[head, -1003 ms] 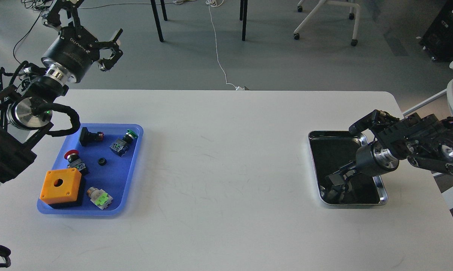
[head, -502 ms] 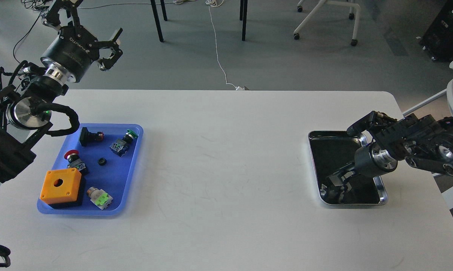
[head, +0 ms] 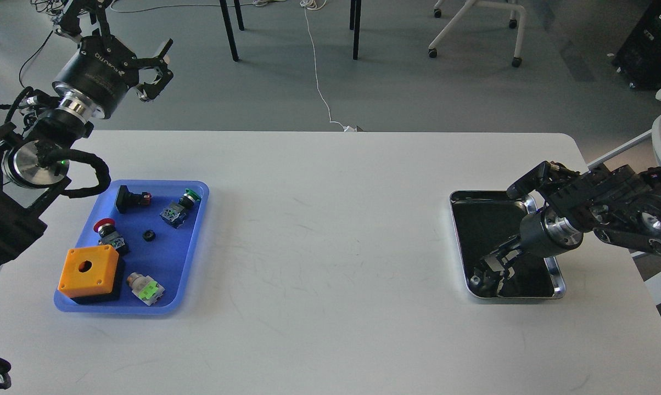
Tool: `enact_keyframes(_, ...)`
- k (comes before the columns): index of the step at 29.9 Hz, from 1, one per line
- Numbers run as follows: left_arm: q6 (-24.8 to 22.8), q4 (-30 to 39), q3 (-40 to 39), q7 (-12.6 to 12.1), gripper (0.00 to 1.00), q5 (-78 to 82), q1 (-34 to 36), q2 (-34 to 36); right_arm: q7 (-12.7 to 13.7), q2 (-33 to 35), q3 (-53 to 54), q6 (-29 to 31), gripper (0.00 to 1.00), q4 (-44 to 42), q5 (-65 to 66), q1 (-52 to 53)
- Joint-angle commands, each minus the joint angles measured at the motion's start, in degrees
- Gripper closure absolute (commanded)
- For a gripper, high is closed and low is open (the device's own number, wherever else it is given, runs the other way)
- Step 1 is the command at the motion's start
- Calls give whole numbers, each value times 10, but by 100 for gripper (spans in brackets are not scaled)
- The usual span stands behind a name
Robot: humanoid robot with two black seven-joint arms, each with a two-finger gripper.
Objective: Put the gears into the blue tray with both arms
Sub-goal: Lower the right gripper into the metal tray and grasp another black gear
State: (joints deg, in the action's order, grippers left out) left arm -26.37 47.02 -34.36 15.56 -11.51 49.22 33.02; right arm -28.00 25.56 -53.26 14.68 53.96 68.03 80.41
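One gear [head: 149,236], a tiny black toothed wheel, lies in the middle of the blue tray [head: 196,241] at the table's left. My left gripper [head: 156,71] hangs high above the table's far left corner, beyond the tray, open and empty. My right gripper [head: 488,274] reaches down into the near left corner of the shiny steel tray [head: 558,280] on the right. Its dark fingers blend with the tray's dark inside. No second gear can be made out there.
The blue tray also holds an orange box [head: 88,271], a red-capped push-button [head: 106,230], a black switch [head: 130,198], a green-tipped button [head: 179,207] and a green-and-white part [head: 146,289]. The white table [head: 330,247] spans the view between the trays.
My left arm has drawn slightly to the left. My right gripper has shifted a little inside the steel tray.
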Motion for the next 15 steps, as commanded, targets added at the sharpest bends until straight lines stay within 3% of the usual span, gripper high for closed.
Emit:
enact_keyframes(1, 1, 0, 0, 0, 2, 0, 0, 0, 0, -1, 0, 0, 60, 1, -1, -1)
enact_keyframes(15, 0, 0, 0, 0, 2, 0, -2, 2, 0, 0, -1, 2, 62, 1, 2, -3)
